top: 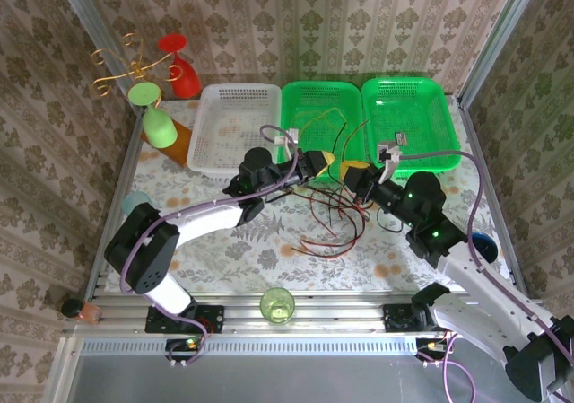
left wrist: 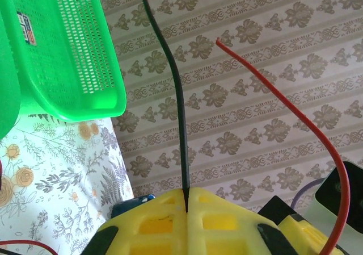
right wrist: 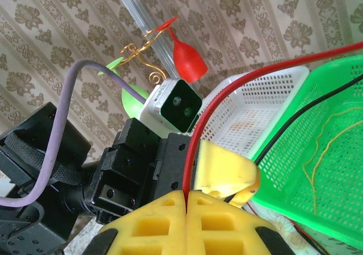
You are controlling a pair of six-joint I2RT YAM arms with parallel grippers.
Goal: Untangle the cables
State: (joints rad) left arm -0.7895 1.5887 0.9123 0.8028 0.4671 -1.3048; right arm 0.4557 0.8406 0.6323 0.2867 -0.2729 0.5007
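Cables (top: 334, 216): thin, limp wires in dark red, black, yellow and orange-brown. Heaped in loose, crossing loops at the middle of the tabletop (top: 269, 255), just in front of the middle green basket (top: 289, 120), with a yellow wire lying inside that basket.

Left tool (left wrist: 186, 197): pressed fully together, pinching a black strand (left wrist: 178, 107) that stands straight up from between the yellow fingers and bends left at its tip.

Right tool (right wrist: 186, 193): likewise squeezed together, gripping a red strand (right wrist: 195, 136) that climbs from the fingers and sweeps off to the right across the basket.

Seen from above, both close together, just over the far edge of the heap.
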